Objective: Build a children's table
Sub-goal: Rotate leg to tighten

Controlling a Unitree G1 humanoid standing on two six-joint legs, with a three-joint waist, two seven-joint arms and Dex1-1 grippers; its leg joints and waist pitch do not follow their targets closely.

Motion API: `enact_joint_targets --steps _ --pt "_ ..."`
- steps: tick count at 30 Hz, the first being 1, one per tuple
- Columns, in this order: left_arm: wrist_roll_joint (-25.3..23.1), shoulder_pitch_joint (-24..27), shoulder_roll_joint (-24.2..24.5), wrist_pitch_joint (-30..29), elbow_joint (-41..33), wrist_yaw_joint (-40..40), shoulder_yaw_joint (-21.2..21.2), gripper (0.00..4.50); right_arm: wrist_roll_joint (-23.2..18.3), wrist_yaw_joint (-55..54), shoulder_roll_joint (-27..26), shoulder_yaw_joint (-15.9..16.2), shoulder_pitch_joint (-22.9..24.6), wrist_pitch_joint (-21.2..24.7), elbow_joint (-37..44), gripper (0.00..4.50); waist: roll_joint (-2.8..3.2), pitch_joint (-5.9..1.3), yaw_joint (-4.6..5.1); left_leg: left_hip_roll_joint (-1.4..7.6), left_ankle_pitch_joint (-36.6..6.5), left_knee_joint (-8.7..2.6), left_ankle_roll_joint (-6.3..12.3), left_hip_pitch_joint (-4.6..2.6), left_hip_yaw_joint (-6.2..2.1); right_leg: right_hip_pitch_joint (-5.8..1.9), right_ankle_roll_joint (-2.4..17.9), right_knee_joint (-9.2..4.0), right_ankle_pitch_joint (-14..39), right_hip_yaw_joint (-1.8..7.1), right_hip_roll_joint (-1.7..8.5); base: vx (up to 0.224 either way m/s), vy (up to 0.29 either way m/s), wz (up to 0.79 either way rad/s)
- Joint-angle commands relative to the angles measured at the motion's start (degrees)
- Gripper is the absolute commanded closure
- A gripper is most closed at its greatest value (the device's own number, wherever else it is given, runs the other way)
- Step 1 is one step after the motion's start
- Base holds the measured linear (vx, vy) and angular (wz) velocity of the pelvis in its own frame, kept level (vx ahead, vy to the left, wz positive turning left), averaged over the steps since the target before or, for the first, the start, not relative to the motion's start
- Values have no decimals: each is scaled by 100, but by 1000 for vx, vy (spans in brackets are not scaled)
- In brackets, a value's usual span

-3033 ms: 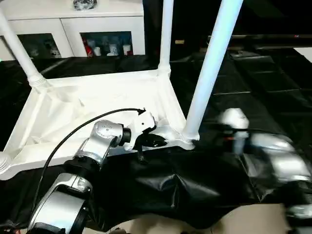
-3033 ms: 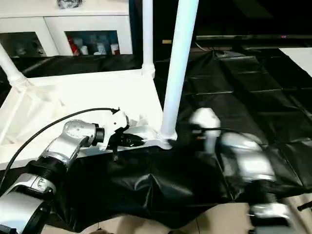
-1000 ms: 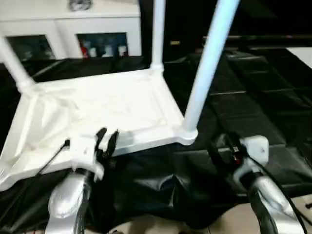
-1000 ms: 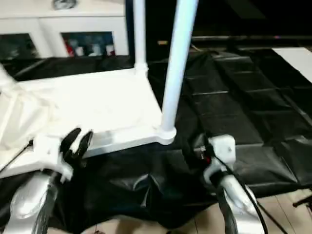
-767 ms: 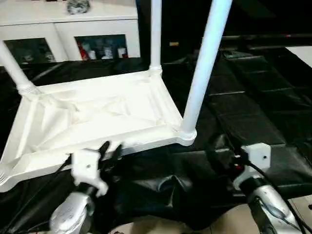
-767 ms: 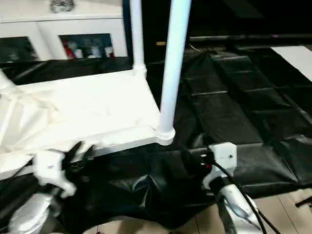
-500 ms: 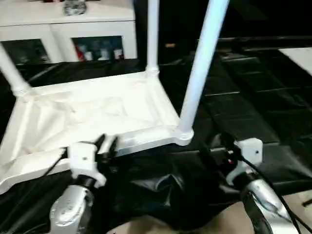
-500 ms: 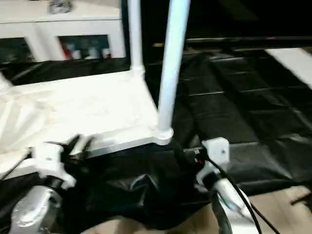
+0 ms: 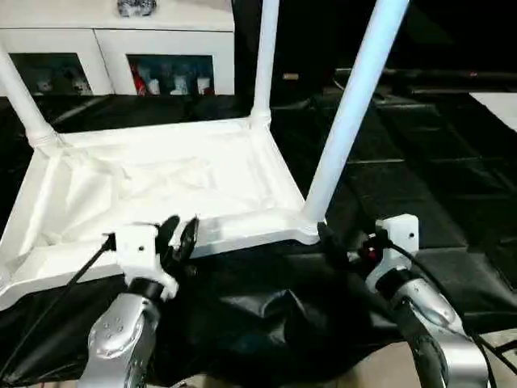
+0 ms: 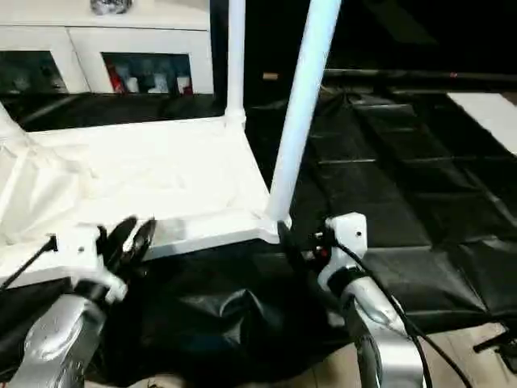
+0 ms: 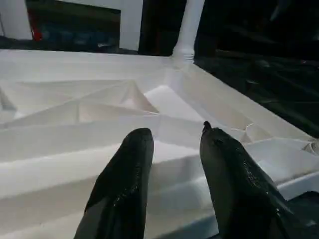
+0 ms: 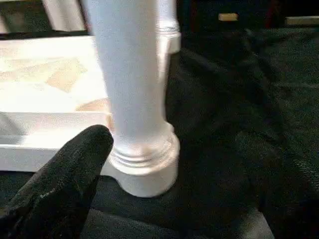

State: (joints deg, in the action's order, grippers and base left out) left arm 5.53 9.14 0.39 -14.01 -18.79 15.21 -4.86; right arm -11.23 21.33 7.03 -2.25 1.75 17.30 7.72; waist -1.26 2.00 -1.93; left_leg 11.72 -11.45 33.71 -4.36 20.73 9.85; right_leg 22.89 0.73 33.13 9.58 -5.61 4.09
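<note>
While our right gripper (image 9: 343, 246) hangs wide by the near leg (image 9: 349, 121), we risk knocking it.
L gripper (image 11: 174, 137), part-spread & empty at the tabletop (image 9: 161, 190) edge, could shove it.

Both silver forearms reach forward from the lower edge of the head views, left arm on the left, right arm on the right. The left gripper (image 9: 178, 237) points ahead with its two black fingers (image 11: 130, 164) partly apart, a plain gap between them and nothing in it. A black cable runs back from its white wrist block. The right gripper (image 9: 339, 246) stands wide open; one black finger (image 12: 75, 164) shows close up in its wrist view, angled forward.
</note>
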Motion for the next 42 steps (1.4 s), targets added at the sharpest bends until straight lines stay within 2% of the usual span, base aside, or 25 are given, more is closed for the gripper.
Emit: enact_joint_targets --steps 1,3,4,5,6,7,8,9,10,11,12,13,14,15,16,18,19,20,22,24,25,26,28,36,42 --pt "-80 4 17 57 26 -177 -94 266 112 -81 39 58 -36 -32 -42 0 -4 -232 -18 175 -1436 -444 151 16 -65 -246 340 -446 1882 318 347 0 0 0" --pt "-306 -64 -25 110 197 -428 -95 266 316 77 216 297 -47 -131 -44 0 21 -232 -7 188 -1454 -446 121 3 -71 -245 346 -454 1808 301 315 0 0 0" --pt "-433 -96 3 152 257 -490 -64 266 301 93 219 304 -63 -112 -57 0 -28 -198 -2 170 -1538 -530 166 143 -232 -367 353 -362 1656 133 291 0 0 0" --pt "-506 -127 25 196 299 -537 -47 266 295 93 217 310 -82 -85 -66 0 66 -208 70 187 -1771 -609 355 294 -480 -493 365 -306 1316 -78 272 -6 -20 25" --pt "-475 -168 10 197 322 -562 -68 266 347 100 240 350 -107 -111 -80 0 178 -227 45 281 -2036 -611 375 169 -599 -456 473 -314 1185 -133 250 -6 -20 25" --pt "-446 -216 0 110 351 -587 -80 266 409 114 274 393 -122 -160 -90 0 243 -182 170 525 -2454 -754 552 147 -956 -443 727 -87 952 -208 151 -3 -50 48" --pt "-526 -255 57 12 406 -639 -43 266 412 119 279 404 -137 -185 -105 0 278 -185 253 701 -2645 -841 822 -42 -1287 -296 1068 224 978 -200 47 38 -100 59" --pt "-567 -287 111 -112 450 -681 -27 266 362 109 241 381 -161 -206 -137 0 268 -152 295 683 -2533 -828 1073 -68 -1384 -227 1267 324 1046 -151 19 38 -100 59" --pt "-570 -292 136 -168 465 -697 -27 266 329 99 209 366 -168 -219 -154 0 246 -114 267 399 -2306 -769 1397 74 -1312 -294 1605 280 1064 -22 88 37 -151 69" --pt "-461 -299 95 -169 471 -704 -74 266 239 65 136 310 -182 -205 -179 0 154 -103 239 132 -2152 -646 1358 230 -1175 -366 1749 70 1064 78 230 -8 -160 62" --pt "-519 -327 121 -220 468 -786 -92 266 128 -31 43 223 -248 -89 -239 0 -46 -118 93 -246 -1629 94 873 9 -413 -240 1548 -587 2110 288 563 -8 -160 62" --pt "-594 -346 168 -207 482 -787 -64 266 132 -54 38 233 -272 -83 -263 0 -51 -55 -2 -321 -1069 278 645 -12 -321 -244 1100 -718 3252 313 769 -30 -162 20" --pt "-702 -364 260 -120 500 -740 -18 266 148 -84 18 281 -268 -69 -261 0 -165 -127 -315 -150 -348 250 471 203 -298 -433 -406 -717 4700 670 967 -26 -138 -6" --pt "-738 -382 282 -125 504 -740 -5 266 130 -131 -30 270 -251 -52 -263 0 -173 -147 -417 -110 -416 261 568 229 -313 -457 -597 -665 4680 816 1069 -26 -138 -6" --pt "-722 -397 299 -97 517 -703 0 266 118 -178 -80 260 -231 -39 -264 0 -139 -169 -517 -61 -361 195 688 261 -376 -530 -402 -565 4100 875 1090 2 -83 1" --pt "-705 -418 347 -60 529 -649 16 266 89 -238 -150 244 -173 -26 -247 0 58 -204 -603 81 -70 -48 880 165 -430 -484 448 -423 2511 682 922 0 0 0" --pt "-756 -450 444 -152 515 -626 62 266 49 -278 -210 238 -94 -19 -209 0 49 -184 -544 87 40 -163 923 169 -384 -458 632 -347 2031 512 679 0 0 0" --pt "-753 -461 491 -181 515 -615 75 266 36 -299 -243 240 -63 -25 -200 0 231 -243 -480 319 -132 -240 917 -65 -426 -290 846 -197 928 353 394 0 0 0" --pt "-721 -502 544 -183 498 -567 96 266 0 -390 -316 165 0 -90 -191 0 303 -241 -452 426 -695 -322 654 -67 -460 -354 918 -136 477 363 433 0 0 0" --pt "-675 -536 595 -127 552 -481 103 266 70 -529 -356 111 47 -204 -214 0 446 -190 -410 323 -1578 -380 353 -58 -414 -393 939 -220 960 358 483 -13 58 0" --pt "-640 -556 611 -117 560 -418 127 266 51 -587 -381 53 67 -213 -201 0 380 -160 -375 294 -1844 -396 284 -71 -376 -392 884 -305 1319 355 486 -26 61 -1" --pt "-555 -571 632 -60 600 -285 163 266 62 -674 -416 -7 127 -267 -194 0 422 -134 -335 230 -2080 -407 160 -71 -357 -402 709 -384 2115 361 531 -30 51 -2" --pt "-412 -552 614 41 669 -136 191 266 144 -722 -386 -38 251 -350 -152 0 427 -139 -270 213 -2078 -406 137 -70 -350 -398 563 -437 2463 365 543 -15 26 -1" --pt "-272 -138 367 285 853 -393 46 266 233 -685 -107 -195 620 -618 -286 0 288 -147 -156 161 -1396 -364 415 40 -286 -388 295 -504 2584 372 532 0 0 0" --pt "-236 100 302 365 855 -301 267 266 126 -730 -89 -367 619 -684 -259 0 294 -154 -170 188 -1237 -377 529 26 -278 -377 407 -471 2264 363 509 0 0 0"
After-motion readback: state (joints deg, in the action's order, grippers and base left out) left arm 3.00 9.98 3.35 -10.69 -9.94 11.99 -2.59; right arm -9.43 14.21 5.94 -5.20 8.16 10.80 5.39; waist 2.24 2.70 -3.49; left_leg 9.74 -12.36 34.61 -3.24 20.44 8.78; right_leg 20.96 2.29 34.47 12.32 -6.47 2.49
